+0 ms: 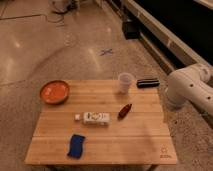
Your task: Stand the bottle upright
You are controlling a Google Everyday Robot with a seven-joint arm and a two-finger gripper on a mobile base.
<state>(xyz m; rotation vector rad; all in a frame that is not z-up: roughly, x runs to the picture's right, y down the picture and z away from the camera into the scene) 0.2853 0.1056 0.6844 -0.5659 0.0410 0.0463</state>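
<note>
Small white plastic bottle with orange-and-dark label (96, 118) lies on its side at centre of wooden table (135, 145); uprighting not yet begun. Gripper, unseen beyond white robot arm (187, 87) at three o'clock, part open and empty.

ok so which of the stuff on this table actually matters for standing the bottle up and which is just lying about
For the job:
bottle, lying on its side on the table
tool, out of view; only the arm shows, at the right

Lying about:
orange bowl
cup
dark red object
blue sponge
black object
</note>
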